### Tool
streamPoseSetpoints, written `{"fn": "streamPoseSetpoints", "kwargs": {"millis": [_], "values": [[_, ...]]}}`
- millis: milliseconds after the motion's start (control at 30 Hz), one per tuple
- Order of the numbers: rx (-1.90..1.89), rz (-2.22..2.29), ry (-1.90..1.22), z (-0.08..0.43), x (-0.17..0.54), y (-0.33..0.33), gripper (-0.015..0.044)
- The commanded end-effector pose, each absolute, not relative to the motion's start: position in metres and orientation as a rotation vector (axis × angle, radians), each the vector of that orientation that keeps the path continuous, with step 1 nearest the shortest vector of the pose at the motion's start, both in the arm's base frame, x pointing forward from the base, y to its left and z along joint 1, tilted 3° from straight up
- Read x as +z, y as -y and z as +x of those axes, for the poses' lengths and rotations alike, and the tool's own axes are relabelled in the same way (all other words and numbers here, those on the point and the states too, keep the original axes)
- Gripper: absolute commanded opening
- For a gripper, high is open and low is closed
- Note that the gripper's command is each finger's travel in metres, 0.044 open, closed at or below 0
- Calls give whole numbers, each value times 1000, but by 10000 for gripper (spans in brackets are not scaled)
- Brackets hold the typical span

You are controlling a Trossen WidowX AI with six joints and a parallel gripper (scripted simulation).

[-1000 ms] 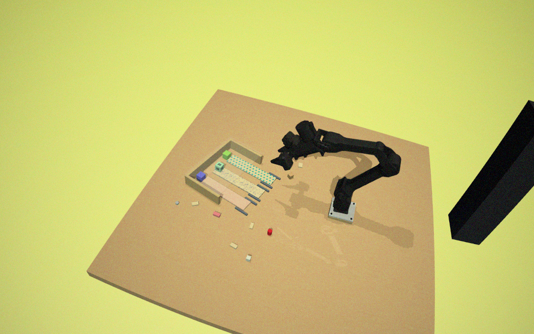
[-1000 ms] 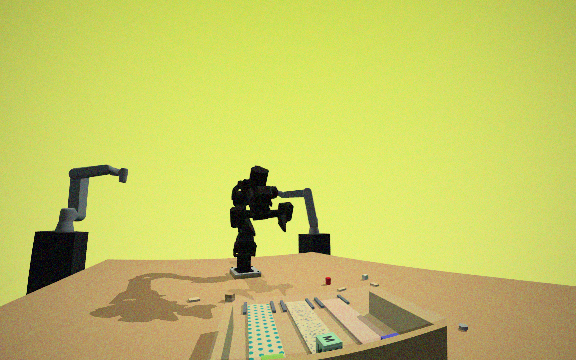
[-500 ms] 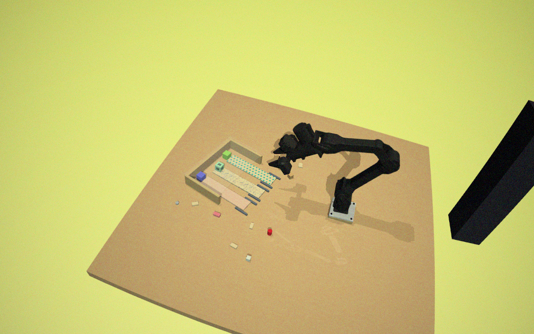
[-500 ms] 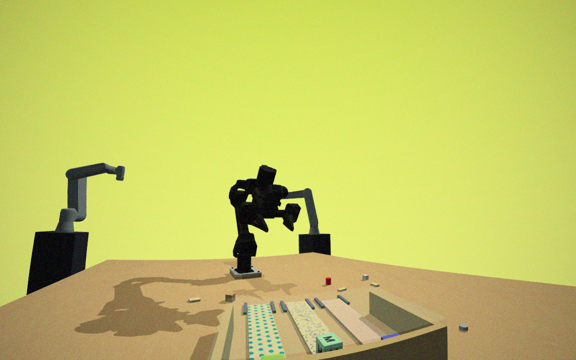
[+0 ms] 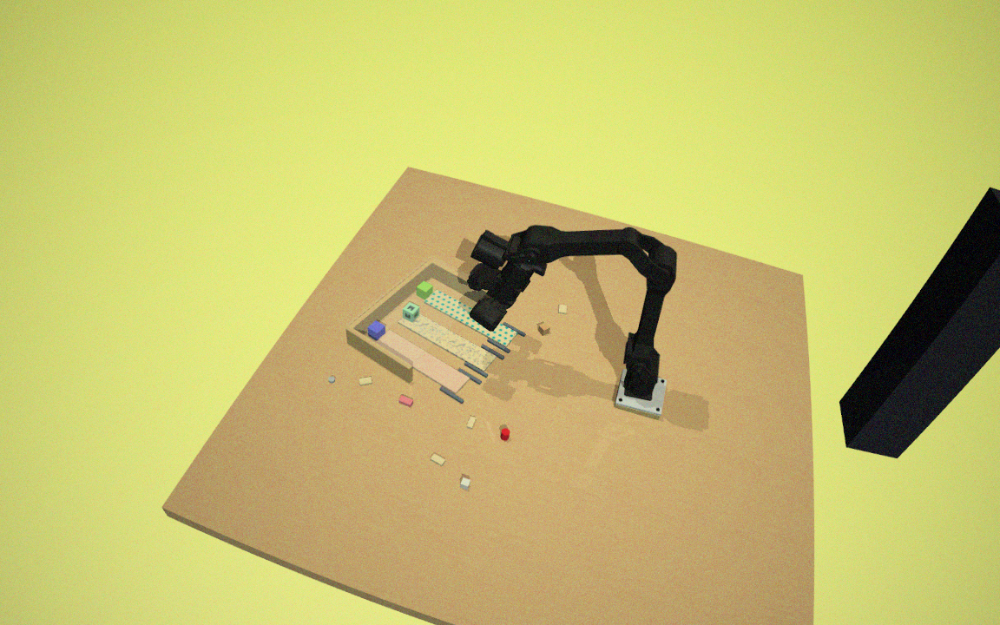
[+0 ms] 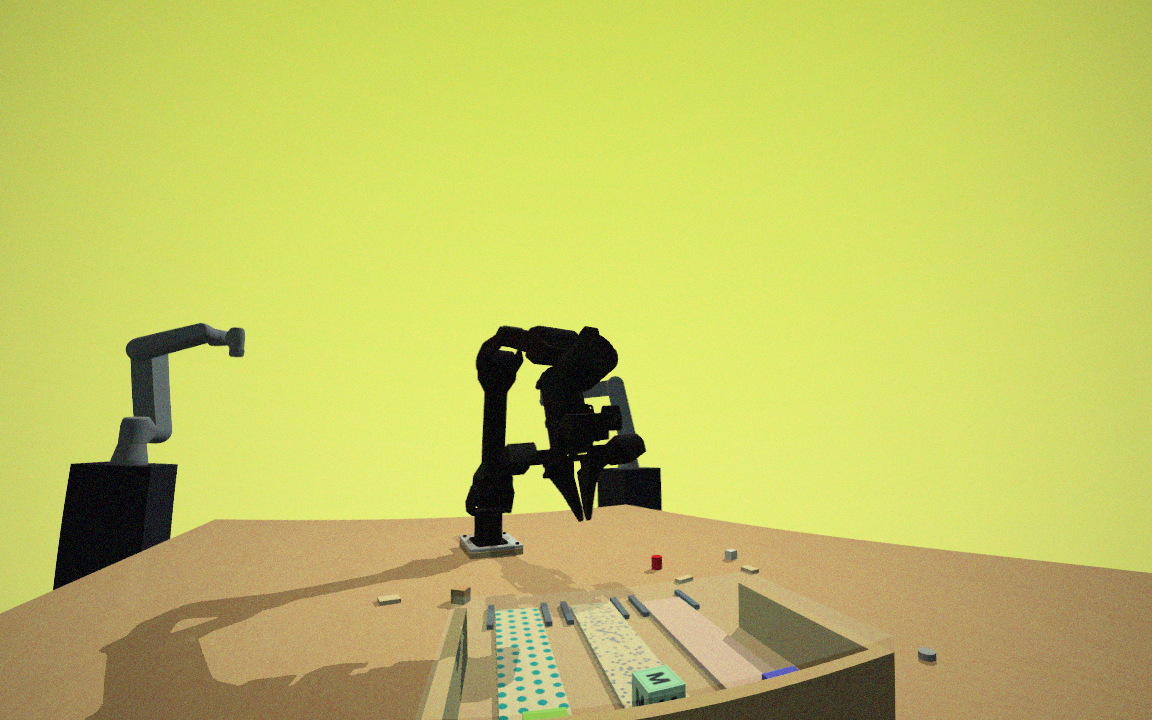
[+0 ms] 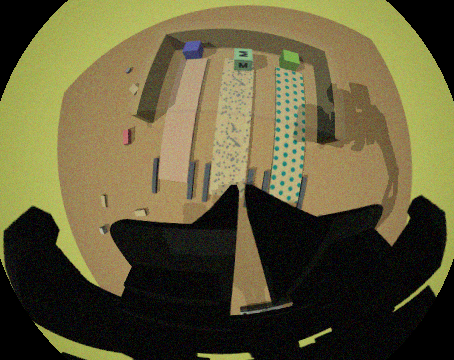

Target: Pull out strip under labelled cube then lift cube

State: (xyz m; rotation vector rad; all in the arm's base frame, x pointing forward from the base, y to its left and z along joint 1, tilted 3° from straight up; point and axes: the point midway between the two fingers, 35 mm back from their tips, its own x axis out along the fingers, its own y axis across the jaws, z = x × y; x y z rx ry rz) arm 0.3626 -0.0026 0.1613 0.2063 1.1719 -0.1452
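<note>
The labelled cube [image 5: 411,312] [image 6: 657,683] [image 7: 243,59] is mint green with a dark M. It rests at the far end of the grey-speckled cream strip [image 5: 445,340] [image 6: 613,640] [image 7: 233,120], the middle one. A teal-dotted strip [image 5: 449,307] [image 6: 526,653] [image 7: 288,130] has a lime cube [image 5: 424,290] [image 7: 289,59] at its far end. A plain pink strip [image 5: 425,364] [image 6: 705,640] [image 7: 179,130] has a blue cube [image 5: 376,330] [image 7: 193,49] at its far end. My gripper [image 6: 584,518] [image 7: 241,190] is shut with nothing between its fingertips, above the table near the strips' near ends.
A low wooden wall [image 5: 379,353] [image 7: 154,85] encloses the cubes on three sides. Dark rails [image 5: 451,394] [image 7: 155,175] flank the strips' near ends. A red cylinder [image 5: 504,434] [image 6: 656,562], a pink block [image 5: 405,401] [image 7: 127,136] and a brown block [image 5: 543,328] [image 6: 460,594] lie outside.
</note>
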Motion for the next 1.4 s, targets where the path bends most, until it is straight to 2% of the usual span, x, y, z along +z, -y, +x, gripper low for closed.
{"fn": "streamPoseSetpoints", "kwargs": {"millis": [0,133,1367], "values": [[-213,248,-1366,375,134,-2,0],[-256,268,-1472,378,118,-7,0],[-255,268,-1473,383,68,-9,0]]}}
